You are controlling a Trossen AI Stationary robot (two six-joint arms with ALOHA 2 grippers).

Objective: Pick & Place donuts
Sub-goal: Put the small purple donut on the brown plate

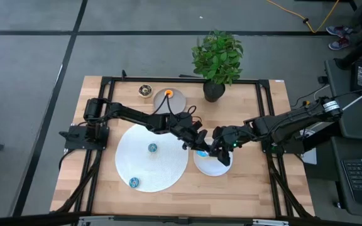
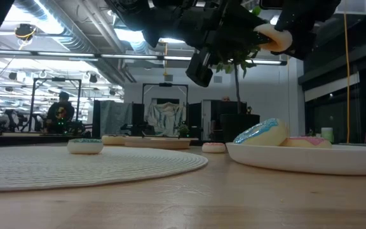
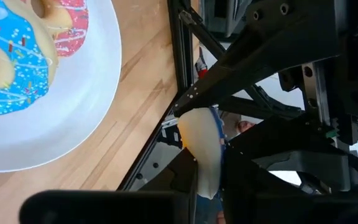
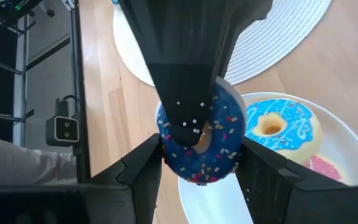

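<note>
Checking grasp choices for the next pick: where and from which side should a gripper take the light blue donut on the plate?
From above, across the ring: one finger in the hole, the other outside, on the edge away from the pink donut. The light blue donut leans tilted on it, so that side is blocked. The right gripper holds a dark blue donut.

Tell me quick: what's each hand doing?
Left hand: closed on the dark blue donut too.
Right hand: closed on the dark blue donut.

Both arms reach in, grippers meeting.
Left gripper (image 1: 197, 139) and right gripper (image 1: 219, 149) nearly touch; right jaws clamp a donut (image 4: 201, 142).
</note>
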